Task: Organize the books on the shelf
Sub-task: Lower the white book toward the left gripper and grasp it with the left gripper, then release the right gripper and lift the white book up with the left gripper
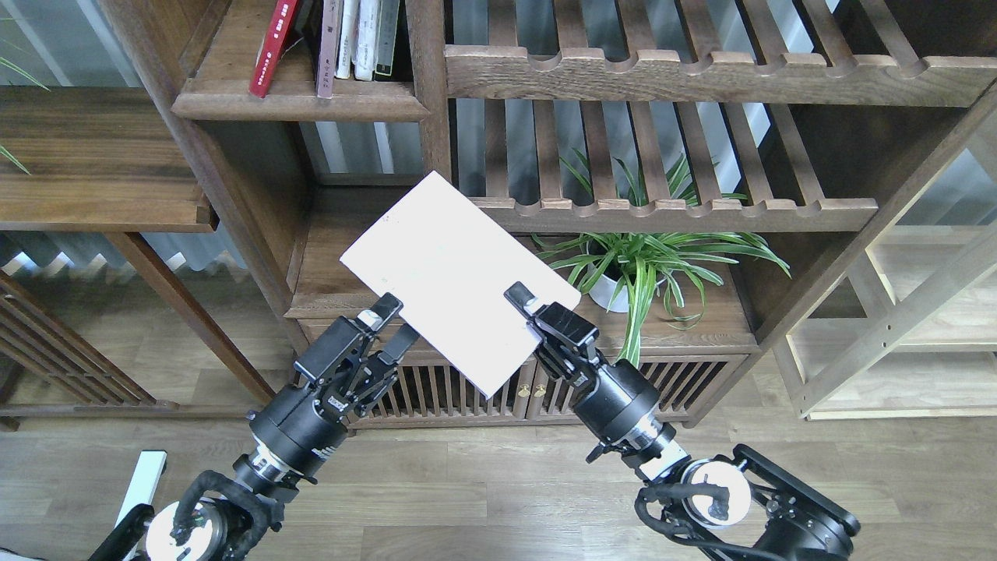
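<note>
My right gripper [528, 309] is shut on the lower right edge of a white-lilac book [456, 273] and holds it tilted in the air in front of the bookcase, below the shelf. My left gripper [392, 327] is open, its fingers right at the book's lower left edge; I cannot tell if they touch it. The shelf [300, 105] is a dark-brown board with a moulded front edge at the upper left. On it a red book [269, 48] leans, and several books [354, 39] stand upright to its right.
Slatted racks [701, 74] with scalloped rails fill the upper right. A potted green plant [631, 261] stands on a low cabinet [467, 389] with slatted doors. A dark wooden table [93, 171] is at the left.
</note>
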Robot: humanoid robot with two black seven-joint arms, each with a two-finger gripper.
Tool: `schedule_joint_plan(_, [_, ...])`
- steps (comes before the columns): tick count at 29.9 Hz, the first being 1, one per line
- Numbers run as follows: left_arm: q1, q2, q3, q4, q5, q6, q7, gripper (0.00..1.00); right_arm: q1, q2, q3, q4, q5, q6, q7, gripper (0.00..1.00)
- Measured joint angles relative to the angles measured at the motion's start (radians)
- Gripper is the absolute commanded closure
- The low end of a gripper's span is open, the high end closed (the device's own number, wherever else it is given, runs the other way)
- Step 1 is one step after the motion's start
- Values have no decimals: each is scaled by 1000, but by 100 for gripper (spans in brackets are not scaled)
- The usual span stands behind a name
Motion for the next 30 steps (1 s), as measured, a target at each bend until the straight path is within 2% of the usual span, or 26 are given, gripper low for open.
schedule_joint_plan(8, [-9, 0, 9, 0, 9, 0, 0, 20, 0, 2, -53, 0, -32, 0, 0, 93])
schedule_joint_plan(10, [-11, 0, 10, 0, 11, 0, 0, 29, 0, 4, -61, 0, -39, 0, 0, 93])
schedule_joint_plan(12, [-11, 0, 10, 1, 12, 0, 0, 46, 0, 7, -63, 0, -44, 0, 0, 92])
schedule_joint_plan(15, [-8, 0, 7, 1, 12, 0, 0, 57, 0, 8, -64, 0, -47, 0, 0, 92])
schedule_joint_plan(18, [-8, 0, 3, 1, 11, 0, 0, 73, 0, 9, -64, 0, -49, 0, 0, 92])
schedule_joint_plan(21, [-11, 0, -2, 1, 7, 0, 0, 76, 0, 9, -64, 1, -55, 1, 0, 92])
schedule_joint_plan(24, [-16, 0, -4, 1, 6, 0, 0, 95, 0, 9, -63, 1, -58, 1, 1, 91])
schedule_joint_plan(28, [-20, 0, -5, 1, 8, 0, 0, 98, 1, 9, -62, 1, -61, 0, 1, 89])
schedule_joint_plan(30, [-20, 7, -5, 1, 11, 0, 0, 99, 1, 9, -62, 0, -63, 0, 1, 86])
